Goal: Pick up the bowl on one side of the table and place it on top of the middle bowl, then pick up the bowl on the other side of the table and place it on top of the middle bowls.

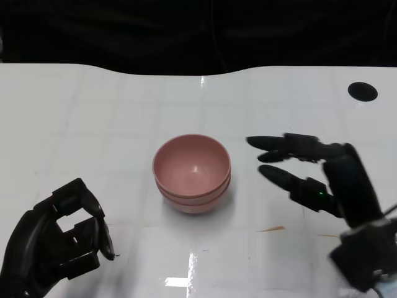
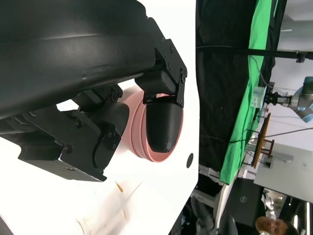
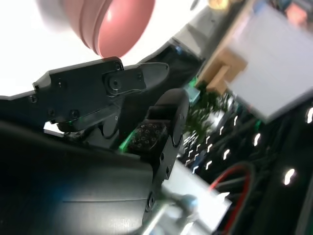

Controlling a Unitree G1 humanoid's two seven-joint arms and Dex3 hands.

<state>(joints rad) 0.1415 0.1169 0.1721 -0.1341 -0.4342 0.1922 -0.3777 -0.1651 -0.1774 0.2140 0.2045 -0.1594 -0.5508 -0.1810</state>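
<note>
A stack of pink bowls (image 1: 191, 174) stands at the middle of the white table (image 1: 93, 118), nested one in another. My right hand (image 1: 310, 174) hovers just right of the stack, fingers stretched toward it and apart, holding nothing. My left hand (image 1: 59, 239) sits at the near left, well away from the bowls, fingers curled in with nothing in them. The left wrist view shows the pink bowls (image 2: 142, 132) past my left hand (image 2: 102, 132). In the right wrist view the pink bowls (image 3: 112, 24) lie beyond my right hand (image 3: 132, 103).
A black round hole (image 1: 362, 92) marks the table's far right. Small orange streaks (image 1: 271, 229) lie on the table near my right hand. The table's far edge meets a dark backdrop. A person (image 2: 271, 226) appears far off in the left wrist view.
</note>
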